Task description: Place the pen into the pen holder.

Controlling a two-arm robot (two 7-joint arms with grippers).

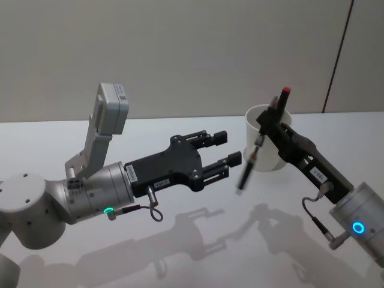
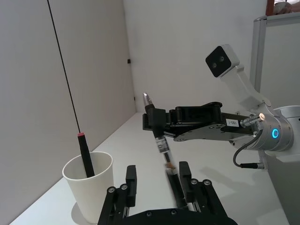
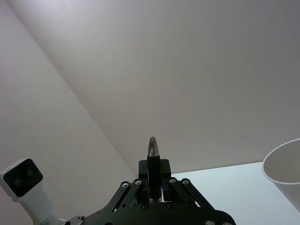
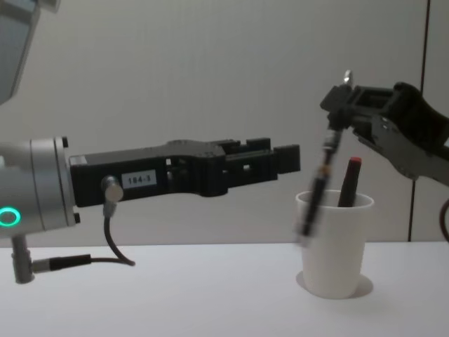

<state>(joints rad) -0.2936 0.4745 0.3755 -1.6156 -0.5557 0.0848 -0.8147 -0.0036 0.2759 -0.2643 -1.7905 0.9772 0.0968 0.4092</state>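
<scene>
The right pincer (image 1: 270,122) is clamped on a pen (image 1: 251,157) near its upper end, holding it in the air above the white tabletop (image 1: 180,252). The pen hangs tilted, its lower tip toward 7 o'clock in the head view, just outside the wall of the white paper cup (image 1: 266,141) on that cup's 9 o'clock side. The cup stands upright on the tabletop and already holds a black pen with a red cap (image 1: 284,95), leaning against its rim. The left pincer (image 1: 225,157) hovers at the cup's 9 o'clock, near the hanging pen, its fingers (image 1: 230,161) spread apart and holding nothing.
</scene>
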